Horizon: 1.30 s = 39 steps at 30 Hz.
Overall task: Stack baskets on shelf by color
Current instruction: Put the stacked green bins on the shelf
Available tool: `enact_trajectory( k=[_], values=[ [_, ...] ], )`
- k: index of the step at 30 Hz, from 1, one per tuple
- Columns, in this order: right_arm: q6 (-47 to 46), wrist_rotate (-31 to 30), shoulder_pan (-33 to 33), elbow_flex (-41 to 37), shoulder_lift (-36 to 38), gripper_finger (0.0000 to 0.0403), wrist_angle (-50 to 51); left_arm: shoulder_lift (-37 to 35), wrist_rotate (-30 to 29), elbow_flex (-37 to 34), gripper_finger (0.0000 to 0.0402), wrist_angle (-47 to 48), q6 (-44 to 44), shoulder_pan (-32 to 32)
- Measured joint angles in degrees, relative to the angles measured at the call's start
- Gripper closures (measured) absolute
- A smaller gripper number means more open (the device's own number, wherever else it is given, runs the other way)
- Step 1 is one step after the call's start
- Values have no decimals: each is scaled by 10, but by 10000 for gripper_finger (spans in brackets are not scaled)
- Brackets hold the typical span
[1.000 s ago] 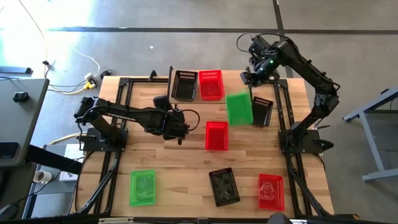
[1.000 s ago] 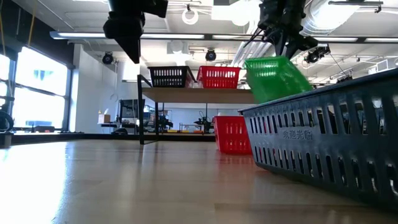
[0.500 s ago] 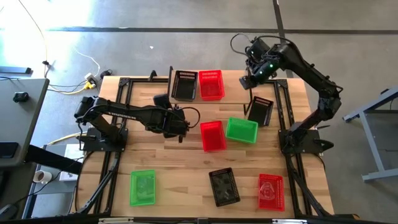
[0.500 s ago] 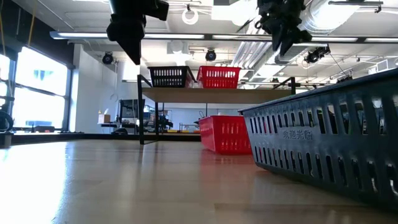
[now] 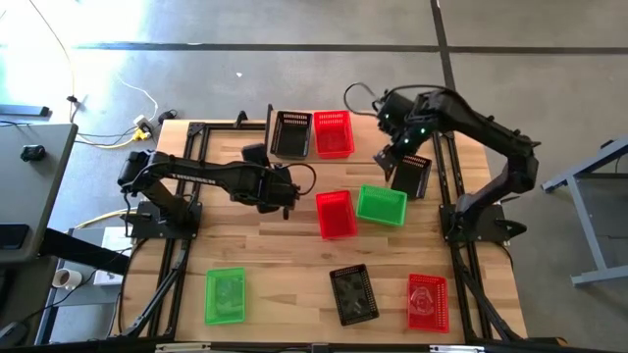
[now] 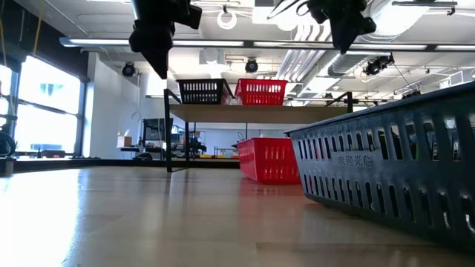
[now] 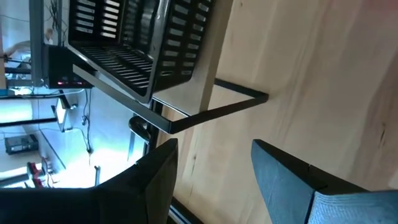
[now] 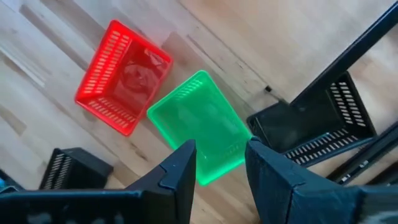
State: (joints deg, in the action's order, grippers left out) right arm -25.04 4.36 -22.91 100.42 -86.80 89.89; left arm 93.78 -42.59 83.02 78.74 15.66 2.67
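**Baskets on the bench, my pincers empty**

Nearest me lie a green basket [image 5: 225,295], a black basket [image 5: 353,293] and a red basket [image 5: 427,300]. Mid-bench, another red basket [image 5: 338,214] touches another green basket [image 5: 381,205]. My left pincer [image 5: 286,201] and right pincer [image 5: 385,157] hang apart, holding nothing. Farthest, the shelf [image 5: 299,153] carries one black and one red basket.

A large wooden tabletop [image 5: 265,245] sits on a grey concrete floor [image 5: 245,69], where white cables [image 5: 137,108] trail toward its far left corner. A dark desk [image 5: 29,186] stands at the left, and a grey metal frame [image 5: 589,186] at the right.
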Motion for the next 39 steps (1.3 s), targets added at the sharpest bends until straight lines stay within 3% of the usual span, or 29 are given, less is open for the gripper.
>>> enact_trajectory(
  k=[19,32,39],
  values=[
    [-186,-108,192,-3,0,279,0,-67,0,0,206,0,-13,0],
    [-240,-71,241,-228,52,279,-79,-68,0,0,206,-3,-28,0],
    [-119,-42,250,-320,101,279,-120,-68,0,0,206,-6,-28,0]
  ],
)
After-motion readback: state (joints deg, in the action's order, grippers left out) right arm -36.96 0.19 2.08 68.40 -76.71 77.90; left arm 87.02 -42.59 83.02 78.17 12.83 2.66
